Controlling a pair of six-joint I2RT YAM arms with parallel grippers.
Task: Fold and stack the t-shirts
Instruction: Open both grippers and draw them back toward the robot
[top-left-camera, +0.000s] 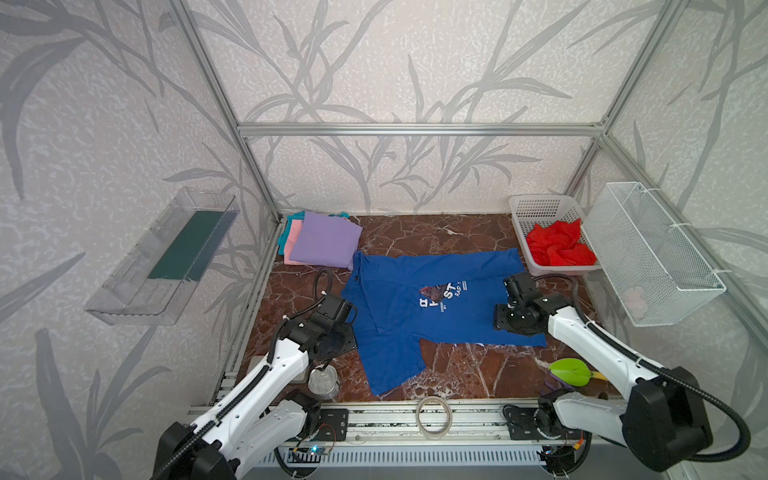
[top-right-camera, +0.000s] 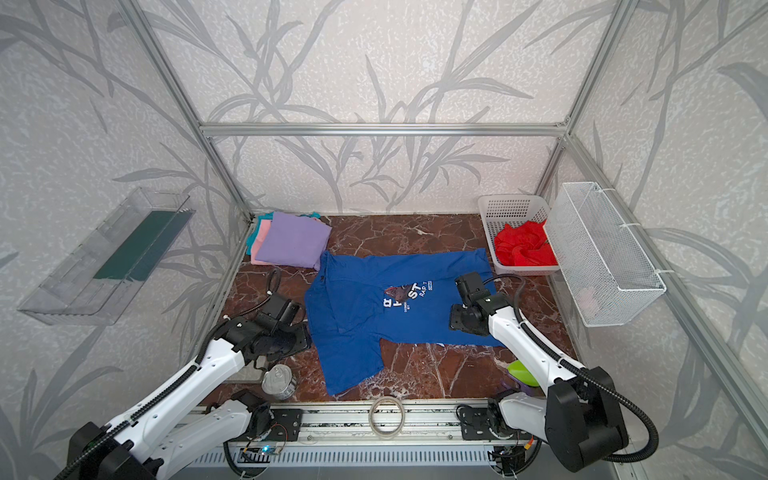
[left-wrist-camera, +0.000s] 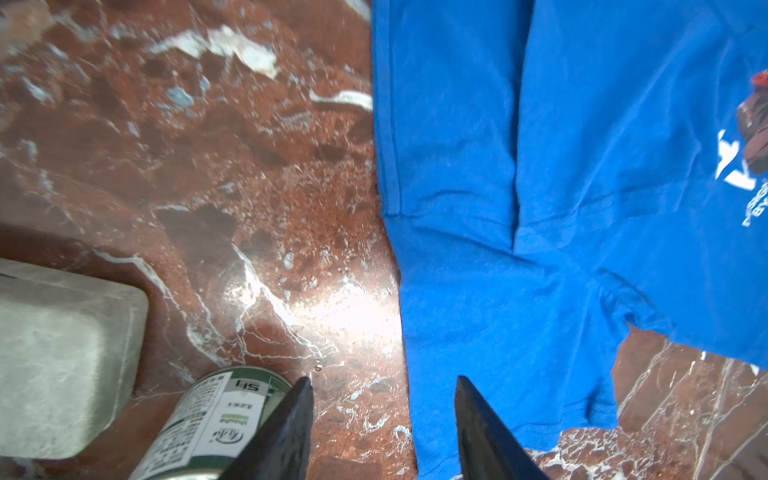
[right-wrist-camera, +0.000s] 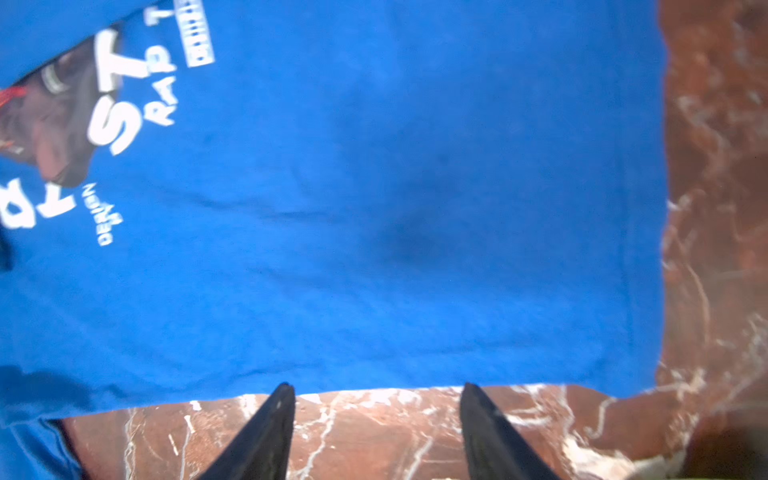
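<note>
Your left claw (left-wrist-camera: 383, 379) gapes empty just beside the can (left-wrist-camera: 208, 415); your right claw (right-wrist-camera: 376, 385) gapes empty over the hem of the blue shirt (top-left-camera: 399, 324), spread on the surface (top-left-camera: 436, 237).

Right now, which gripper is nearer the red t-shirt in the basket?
Right. The right gripper hangs over the blue t-shirt's near edge, at the end below the red t-shirt; the left gripper is at the blue t-shirt's opposite end, by the can.
</note>
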